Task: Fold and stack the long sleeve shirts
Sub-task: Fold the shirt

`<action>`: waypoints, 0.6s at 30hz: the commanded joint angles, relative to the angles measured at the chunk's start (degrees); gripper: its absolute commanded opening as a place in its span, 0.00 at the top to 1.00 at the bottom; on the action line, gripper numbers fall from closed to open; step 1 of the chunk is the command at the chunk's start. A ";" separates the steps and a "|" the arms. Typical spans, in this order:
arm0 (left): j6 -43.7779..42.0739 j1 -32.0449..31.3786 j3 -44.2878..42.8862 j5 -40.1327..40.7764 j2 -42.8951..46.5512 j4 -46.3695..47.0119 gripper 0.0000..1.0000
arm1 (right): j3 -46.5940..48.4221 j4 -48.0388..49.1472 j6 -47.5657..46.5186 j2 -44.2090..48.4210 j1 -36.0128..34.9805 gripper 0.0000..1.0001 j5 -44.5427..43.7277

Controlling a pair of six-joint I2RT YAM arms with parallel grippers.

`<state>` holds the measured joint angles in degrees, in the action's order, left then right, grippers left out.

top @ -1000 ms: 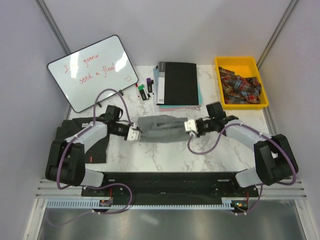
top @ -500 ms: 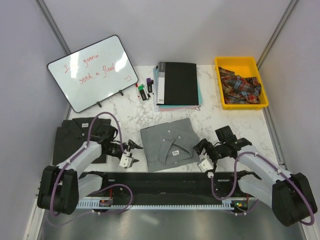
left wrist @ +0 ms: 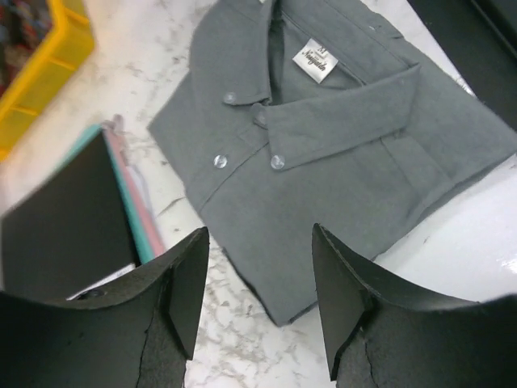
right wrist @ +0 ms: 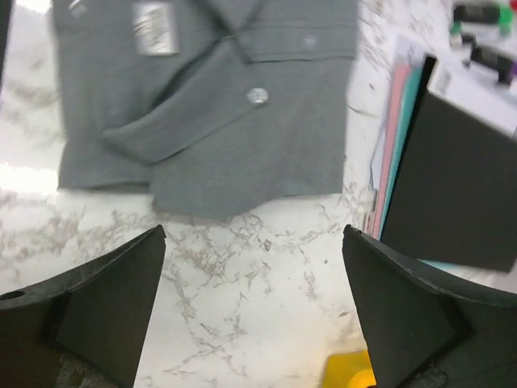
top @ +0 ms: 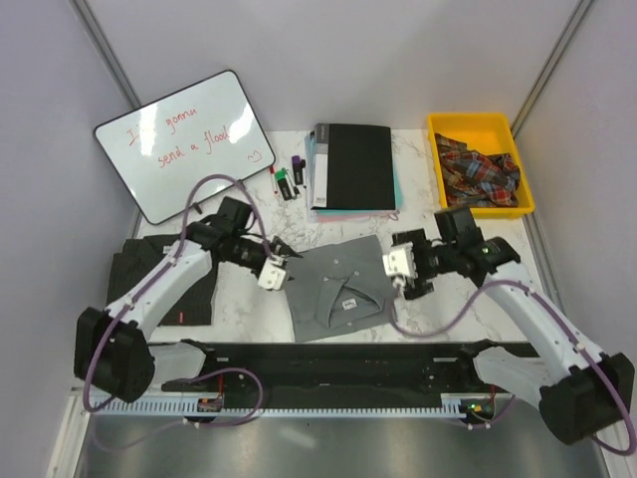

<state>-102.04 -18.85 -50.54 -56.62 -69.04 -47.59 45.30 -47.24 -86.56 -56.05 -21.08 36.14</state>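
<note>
The folded grey shirt [top: 333, 294] is seen on the bench [top: 318, 227] between left end effector [top: 274, 275] and right end effector [top: 401, 269] (both parted, empty). Were only its top layer pinched for stacking, the fold could be undone.

Bright, even overhead light, soft shadows; wrist views slightly blurred, glare whitening the marble table [right wrist: 18, 176].

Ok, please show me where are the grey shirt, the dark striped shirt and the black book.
grey shirt [left wrist: 323, 186]: left wrist view, front panel below the collar.
dark striped shirt [top: 132, 261]: top external view, its far left part.
black book [top: 353, 164]: top external view, middle of the cover.
</note>
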 commanded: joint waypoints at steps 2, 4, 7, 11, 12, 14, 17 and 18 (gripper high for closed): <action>30.47 -14.88 -6.92 17.05 -10.13 9.44 0.40 | 13.31 5.05 42.13 -11.70 2.97 0.02 -1.16; 34.09 -18.49 -10.35 23.70 -16.79 9.80 0.42 | 15.86 5.58 52.26 -13.81 6.65 0.02 -0.11; 39.54 -20.61 -13.34 31.97 -24.27 12.44 0.47 | 18.58 5.94 61.06 -18.02 10.53 0.02 0.51; 48.05 -20.61 -15.38 42.10 -30.19 10.16 0.56 | 22.37 4.89 71.16 -23.04 15.88 0.02 3.14; 52.08 -20.70 -15.55 43.60 -31.06 5.45 0.57 | 23.07 3.23 72.58 -24.18 18.07 0.02 3.58; 58.06 -20.52 -15.55 43.36 -32.65 0.33 0.59 | 23.87 1.46 76.09 -26.82 20.37 0.02 6.83; 72.46 -20.61 -15.99 37.39 -33.44 -5.75 0.63 | 22.03 1.36 81.63 -28.67 24.76 0.02 8.41; 80.60 -20.61 -17.03 35.55 -33.79 -6.63 0.64 | 21.33 1.54 83.03 -29.20 27.12 0.02 9.64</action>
<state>-47.51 -39.44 -64.69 -18.85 -101.67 -44.12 66.92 -43.66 -14.44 -83.83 0.45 40.53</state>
